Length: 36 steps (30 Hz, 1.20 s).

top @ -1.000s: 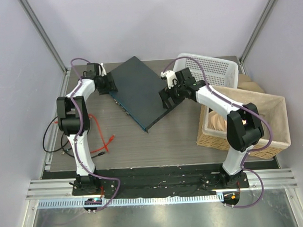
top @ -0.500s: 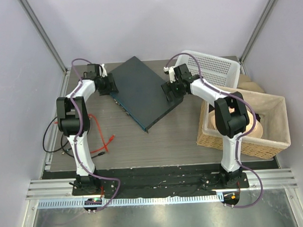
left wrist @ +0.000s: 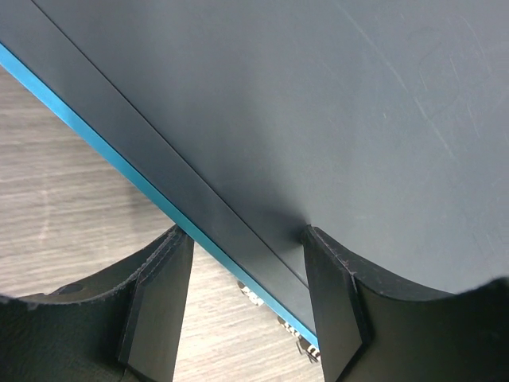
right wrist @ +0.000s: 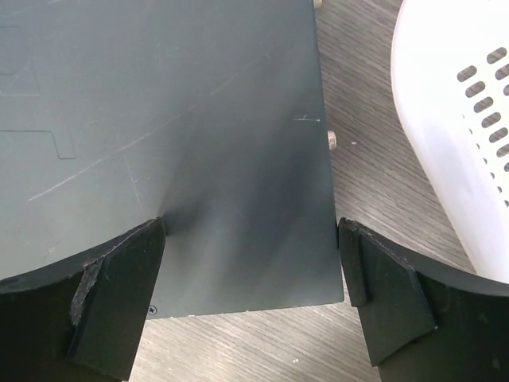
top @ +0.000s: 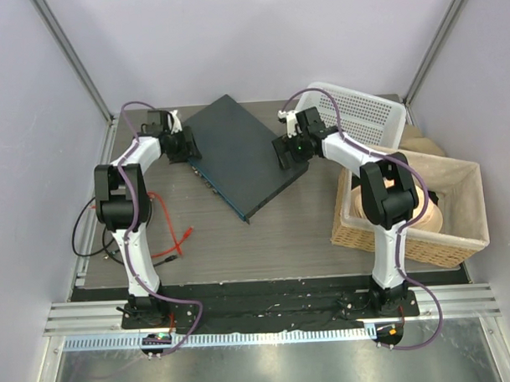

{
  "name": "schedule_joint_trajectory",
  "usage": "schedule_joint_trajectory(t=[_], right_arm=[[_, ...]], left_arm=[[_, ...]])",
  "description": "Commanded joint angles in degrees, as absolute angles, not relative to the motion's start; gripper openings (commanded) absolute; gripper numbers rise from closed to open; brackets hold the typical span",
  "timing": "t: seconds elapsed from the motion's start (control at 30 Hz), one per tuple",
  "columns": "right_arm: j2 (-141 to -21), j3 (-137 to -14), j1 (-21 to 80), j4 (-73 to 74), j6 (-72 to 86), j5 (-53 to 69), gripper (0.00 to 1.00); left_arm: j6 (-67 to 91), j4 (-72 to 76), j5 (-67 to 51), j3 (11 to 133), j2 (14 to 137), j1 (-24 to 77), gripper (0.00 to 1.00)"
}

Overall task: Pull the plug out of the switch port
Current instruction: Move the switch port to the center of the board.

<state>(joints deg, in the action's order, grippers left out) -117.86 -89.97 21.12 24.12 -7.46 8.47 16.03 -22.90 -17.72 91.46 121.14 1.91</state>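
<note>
The switch (top: 237,154) is a flat dark slate-grey box lying askew at the back middle of the table, its blue front edge (left wrist: 119,163) facing left and near. My left gripper (top: 189,145) is open at its left corner. In the left wrist view (left wrist: 242,239) one finger (left wrist: 334,302) rests over the top and the other (left wrist: 159,302) over the table, astride the edge with small sockets (left wrist: 278,317). My right gripper (top: 287,152) is open over the switch's right corner (right wrist: 318,278). A red cable (top: 166,223) with a plug end (top: 187,233) lies loose on the table, apart from the switch.
A white perforated basket (top: 361,112) stands just right of the right gripper and shows in the right wrist view (right wrist: 461,135). A lined wicker basket (top: 456,184) fills the right side. A black cable (top: 80,235) loops at the left edge. Enclosure walls stand all around.
My right gripper has come down and moved along the switch's right side toward the white basket. My left gripper has shifted slightly toward the switch. The switch and red cable have not moved.
</note>
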Motion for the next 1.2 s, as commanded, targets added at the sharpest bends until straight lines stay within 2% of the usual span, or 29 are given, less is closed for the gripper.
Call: schedule_joint_trajectory(t=[0.0, 0.5, 0.67, 0.93, 1.0, 1.03, 1.1, 1.13, 1.17], right_arm=[[-115.9, -82.8, 24.2, 28.0, -6.1, 13.7, 0.99], [-110.9, -75.2, 30.1, 25.8, -9.4, 14.4, 0.98], [-110.0, -74.1, 31.8, 23.6, -9.0, 8.4, 1.0], [-110.7, -79.5, 28.0, 22.3, -9.4, 0.3, 1.0], [-111.3, -80.6, 25.2, 21.6, -9.6, -1.7, 0.93], [-111.5, -81.9, 24.4, 21.4, -10.3, -1.8, 0.81], [-112.5, -83.2, 23.1, 21.0, -11.5, -5.3, 0.7], [-112.8, -83.5, 22.9, 20.3, -13.8, -6.1, 0.58], [-113.0, -83.8, 22.7, 19.9, -14.7, -6.9, 0.5]], left_arm=[[15.1, -28.1, -21.8, 88.4, 119.5, 4.2, 0.6], [15.9, -27.9, -23.5, 84.8, 116.5, 4.2, 0.6], [16.4, -27.0, -23.9, 82.9, 115.3, 4.3, 0.59], [16.3, -26.9, -24.2, 82.5, 113.9, 4.3, 0.59], [16.3, -27.0, -24.3, 82.3, 113.8, 4.2, 0.59], [16.3, -26.9, -24.2, 82.0, 113.6, 4.2, 0.59], [16.1, -26.6, -24.2, 81.6, 113.5, 4.3, 0.59], [16.1, -26.4, -24.1, 81.1, 113.3, 4.2, 0.59], [16.1, -26.4, -24.1, 80.9, 113.1, 4.2, 0.59]])
